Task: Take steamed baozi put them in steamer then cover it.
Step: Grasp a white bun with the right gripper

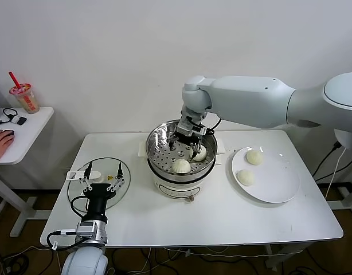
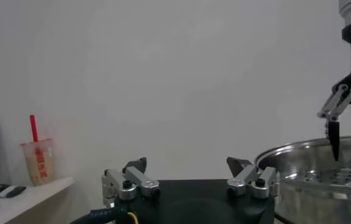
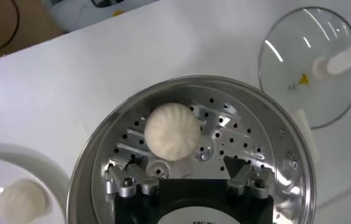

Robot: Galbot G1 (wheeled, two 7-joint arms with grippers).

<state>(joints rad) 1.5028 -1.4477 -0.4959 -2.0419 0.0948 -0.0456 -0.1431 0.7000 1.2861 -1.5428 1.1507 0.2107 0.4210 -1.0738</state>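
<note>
The steamer (image 1: 164, 153) stands mid-table, its perforated tray showing in the right wrist view too (image 3: 257, 143). Two steamed baozi lie on the tray, one at the front (image 1: 181, 166) (image 3: 172, 131) and one further back (image 1: 199, 152). Two more baozi (image 1: 254, 157) (image 1: 245, 177) rest on the white plate (image 1: 276, 186). My right gripper (image 1: 187, 143) (image 3: 184, 163) hangs open inside the pot, right beside the rear baozi, holding nothing. Near the table's front left, my left gripper (image 1: 101, 175) (image 2: 188, 165) is open and empty above the glass lid (image 1: 75, 192).
The lid with its white handle (image 3: 312, 61) lies flat to the left of the steamer (image 2: 321, 159). A side desk at far left carries a drink cup (image 1: 25, 97) (image 2: 38, 159) and a person's hand (image 1: 1, 140). Bare table (image 1: 222, 220) lies in front of the pot.
</note>
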